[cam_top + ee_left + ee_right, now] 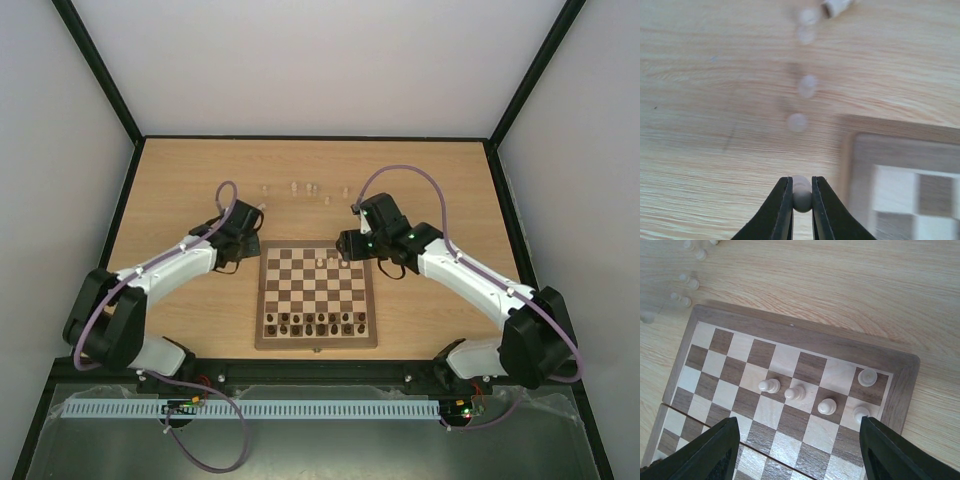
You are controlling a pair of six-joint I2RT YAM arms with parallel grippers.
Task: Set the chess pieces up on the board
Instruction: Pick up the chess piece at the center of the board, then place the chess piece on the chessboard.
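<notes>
Pale tabletop (180, 180) held the board (317, 343) at its middle. We saw dark pieces (315, 324) ranked along its near side, five cream pieces (795, 392) at far right, and loose pieces (300, 187) beyond it. Our left claw (802, 181) pinched one cream piece (802, 197) off the far left corner; our right claw (797, 422) gaped wide over the board. Nearly half was left, we judged.

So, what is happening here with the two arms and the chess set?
Two robot arms are setting up a chess game. The left gripper is shut on a pale piece over the table, next to the board. The right gripper is open above the board's far side, where five pale pieces stand. Dark pieces line the near side. Loose pale pieces lie on the table beyond the board.
</notes>
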